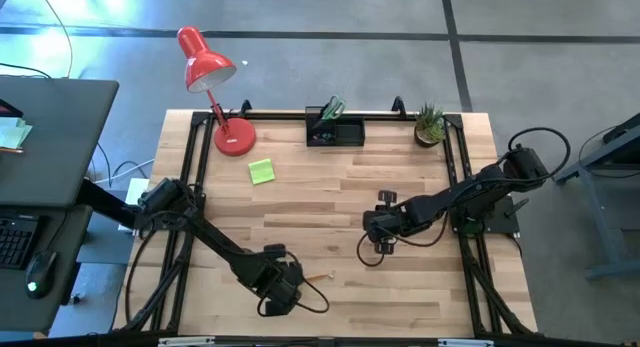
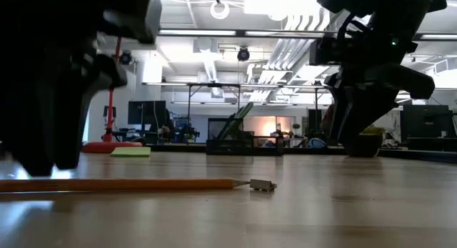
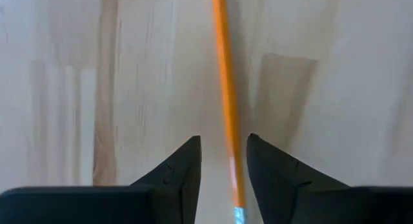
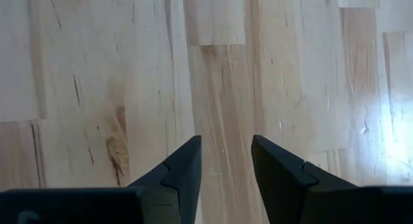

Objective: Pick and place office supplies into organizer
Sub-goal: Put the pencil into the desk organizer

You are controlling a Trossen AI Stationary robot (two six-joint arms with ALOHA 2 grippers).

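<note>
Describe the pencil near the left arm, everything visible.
The pencil is a long orange one, wooden by the look of it, lying flat on the table near its front edge. The low view shows its sharpened tip pointing at a tiny block close beside it. In the left wrist view its metal-banded end sits between the fingers of the left claw, whose jaws stand apart around it without visibly pinching. Nothing else touches it.

Left gripper [image 3: 222,166] low with jaws parted; right gripper [image 4: 226,166] hovers, jaws apart.
</note>
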